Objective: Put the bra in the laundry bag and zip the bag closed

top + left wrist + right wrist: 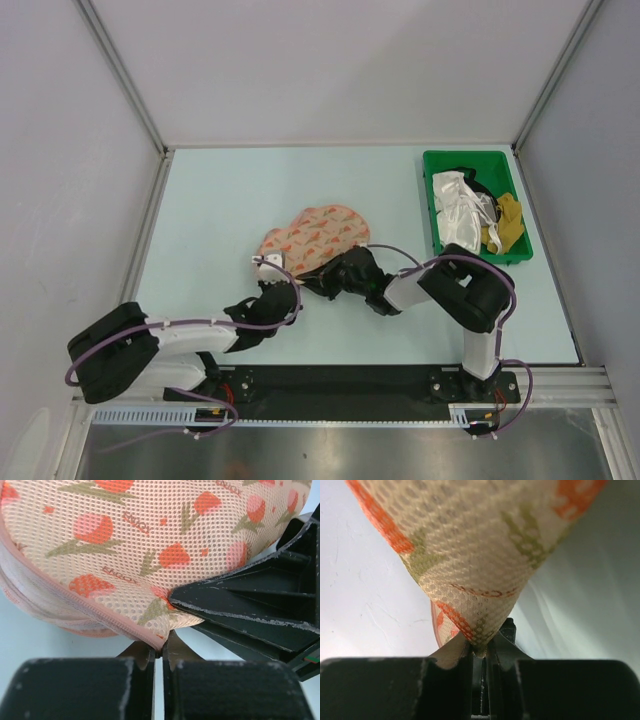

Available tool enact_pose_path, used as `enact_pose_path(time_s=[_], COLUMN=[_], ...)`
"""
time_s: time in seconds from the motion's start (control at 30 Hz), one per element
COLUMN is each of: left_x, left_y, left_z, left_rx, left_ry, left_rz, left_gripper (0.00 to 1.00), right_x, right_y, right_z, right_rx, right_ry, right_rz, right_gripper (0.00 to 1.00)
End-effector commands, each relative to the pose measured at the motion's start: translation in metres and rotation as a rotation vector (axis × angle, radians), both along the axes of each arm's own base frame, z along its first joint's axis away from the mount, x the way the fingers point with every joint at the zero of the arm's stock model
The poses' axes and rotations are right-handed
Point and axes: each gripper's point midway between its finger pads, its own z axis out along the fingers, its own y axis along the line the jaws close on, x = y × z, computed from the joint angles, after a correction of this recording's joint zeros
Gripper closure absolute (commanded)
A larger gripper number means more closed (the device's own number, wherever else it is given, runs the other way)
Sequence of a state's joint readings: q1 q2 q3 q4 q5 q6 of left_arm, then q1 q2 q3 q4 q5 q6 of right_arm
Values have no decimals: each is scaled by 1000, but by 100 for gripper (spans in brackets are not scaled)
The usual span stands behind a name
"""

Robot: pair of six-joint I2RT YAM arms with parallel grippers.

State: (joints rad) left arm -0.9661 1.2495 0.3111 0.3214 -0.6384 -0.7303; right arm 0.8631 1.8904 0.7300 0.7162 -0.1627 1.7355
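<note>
The laundry bag (pixel 318 232) lies about the middle of the worktop (pixel 220 200), a shade toward the left edge, and both claws have hold of its near rim. Closest to me are the two arm bases, bolted side by side on the black rail (pixel 340 380) along the near edge. The left arm (pixel 180 340) lies low and reaches rightward from the near left corner. The right arm (pixel 470 300) rises toward the near right corner, folds at the elbow and comes back leftward, so the two wrists meet just beside each other at the bag.

The left claw (pixel 157 652) is closed down to a sliver, nipping the bag right where the pink zip tape (pixel 75 602) runs down to the edge nearest it. The right claw (pixel 480 649) is pinched just as narrow on a fold of the bag's mesh fabric, which widens away from the fingers like a tent. In the left wrist view the right claw's black finger touches the fabric just beside the left one.

Beyond them the bag spreads toward the far edge as rounded lobes of pale mesh printed with orange and pink tulips on green stems. Whether the zip is shut all the way round I cannot tell.

Farther off, in the far right corner, a green bin (pixel 430 205) holds a crumpled white garment (pixel 458 205) and a yellow cloth (pixel 508 222)
</note>
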Motion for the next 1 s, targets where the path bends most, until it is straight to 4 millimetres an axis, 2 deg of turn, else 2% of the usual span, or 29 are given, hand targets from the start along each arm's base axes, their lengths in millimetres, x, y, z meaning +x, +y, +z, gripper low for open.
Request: enact_pose_path(time_s=[0.0,0.07,0.23,0.27,0.3,0.37,0.4,0.5,0.7,0.8,0.93,0.97], left_x=[-1,-4,-5,-9,-6,-11,-11,-17,-26,-28,-22,-19], left_y=[39,51,59,55,46,43,30,18,18,10,12,14], left_z=[-3,-11,-10,-13,-6,-6,1,4,-13,-10,-3,1], left_rx=[45,38,4,25,-10,-25,-74,-60,-16,-47,-64,-66], left_ry=[30,64,53,59,30,10,-13,-25,33,29,-5,-27], left_rz=[143,172,161,102,61,12,-44,-158,-198,-233,-200,-185], left_gripper=[100,100,100,100,100,100,100,100,100,99,87,81], right_x=[-5,-3,1,4,10,11,11,16,22,20,13,11], right_y=[-9,-15,-30,-34,-39,-42,-45,-52,-48,-41,-30,-27], right_z=[7,6,5,4,4,1,1,0,12,15,16,17], right_rx=[25,20,-21,-28,-35,-43,-44,-61,-61,-57,-26,-25], right_ry=[-9,-13,-51,-58,-71,-86,-89,-108,-121,-99,-41,-29], right_rz=[2,-2,2,-2,-8,22,19,13,8,-19,-52,-58], right_gripper=[100,100,100,100,100,100,100,100,100,100,100,100])
